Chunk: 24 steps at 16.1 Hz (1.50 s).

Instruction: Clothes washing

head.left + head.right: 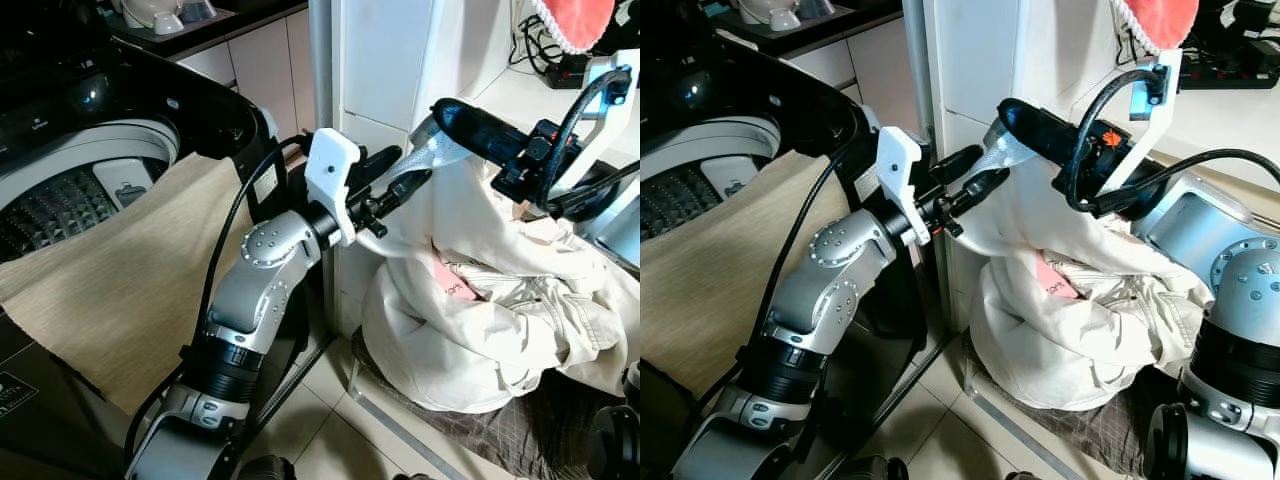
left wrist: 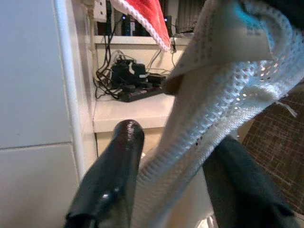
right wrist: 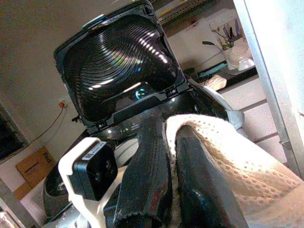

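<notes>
Laundry bag (image 1: 470, 330), a cream mesh sack bulging with clothes, sits on a low covered seat beside the open washing machine (image 1: 90, 150), its neck lifted between both arms. Left end effector (image 1: 395, 190) is open around the mesh collar and right end effector (image 1: 1015, 125) pinches it. It looks soft, saggy and fairly heavy, so the gathered neck seems the best hold.

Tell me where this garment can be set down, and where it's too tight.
Free: the open washer drum, bordered by its raised lid and the beige cloth draped over its front. Crowded: right of the washer, the right gripper grips the cream garment, the left open around it, against the white cabinet.
</notes>
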Tool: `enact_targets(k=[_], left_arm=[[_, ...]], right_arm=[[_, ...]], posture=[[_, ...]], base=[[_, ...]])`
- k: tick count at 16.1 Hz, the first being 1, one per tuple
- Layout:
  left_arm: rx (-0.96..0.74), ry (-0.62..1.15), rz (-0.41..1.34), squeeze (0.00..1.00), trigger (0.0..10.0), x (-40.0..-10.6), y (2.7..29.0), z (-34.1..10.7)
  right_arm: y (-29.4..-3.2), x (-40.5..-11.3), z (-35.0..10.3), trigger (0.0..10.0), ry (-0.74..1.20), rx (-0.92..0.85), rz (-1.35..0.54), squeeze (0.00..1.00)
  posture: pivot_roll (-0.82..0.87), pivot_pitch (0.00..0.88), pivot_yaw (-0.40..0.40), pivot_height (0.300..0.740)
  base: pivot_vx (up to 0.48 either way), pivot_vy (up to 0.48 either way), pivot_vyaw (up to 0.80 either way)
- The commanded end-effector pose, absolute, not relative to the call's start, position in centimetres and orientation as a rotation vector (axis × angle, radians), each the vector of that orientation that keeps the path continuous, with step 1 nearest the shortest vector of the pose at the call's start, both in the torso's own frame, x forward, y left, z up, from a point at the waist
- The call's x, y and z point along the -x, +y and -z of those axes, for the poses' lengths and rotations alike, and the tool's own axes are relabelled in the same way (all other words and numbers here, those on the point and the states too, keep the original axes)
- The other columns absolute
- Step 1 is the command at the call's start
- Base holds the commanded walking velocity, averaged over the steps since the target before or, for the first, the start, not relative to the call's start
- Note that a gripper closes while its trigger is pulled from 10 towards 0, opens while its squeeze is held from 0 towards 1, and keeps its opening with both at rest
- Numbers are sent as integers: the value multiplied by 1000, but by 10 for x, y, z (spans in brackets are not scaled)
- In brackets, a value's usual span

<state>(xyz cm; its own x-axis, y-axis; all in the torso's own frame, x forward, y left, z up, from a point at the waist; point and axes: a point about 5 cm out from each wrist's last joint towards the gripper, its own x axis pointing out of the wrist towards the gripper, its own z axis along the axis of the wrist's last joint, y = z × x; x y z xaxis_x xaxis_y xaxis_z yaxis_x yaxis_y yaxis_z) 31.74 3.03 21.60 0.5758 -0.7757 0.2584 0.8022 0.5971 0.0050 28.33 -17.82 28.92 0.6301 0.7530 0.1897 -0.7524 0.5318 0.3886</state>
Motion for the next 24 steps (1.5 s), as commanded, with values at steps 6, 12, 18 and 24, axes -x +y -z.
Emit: enact_targets(k=[6, 12, 18, 24], left_arm=[[120, -263, 906, 0, 0, -322, 37, -219], [144, -288, 904, 0, 0, -323, 38, -221], [159, -340, 707, 0, 0, -336, 58, -228], [126, -369, 605, 0, 0, -345, 78, -235]], right_arm=[[-171, -277, -291, 0, -10, -455, -928, 0], [-170, -277, -289, 0, -1, -460, -923, 0], [-179, -287, -278, 10000, 38, -498, -783, 1000], [-214, -291, -217, 10000, 294, -272, -370, 0]], posture=[[-92, 0, 68, 740], [-95, 0, 68, 740], [-90, 0, 73, 740], [-83, 0, 77, 740]], base=[[0, 0, 0], [0, 0, 0], [0, 0, 0], [0, 0, 0]])
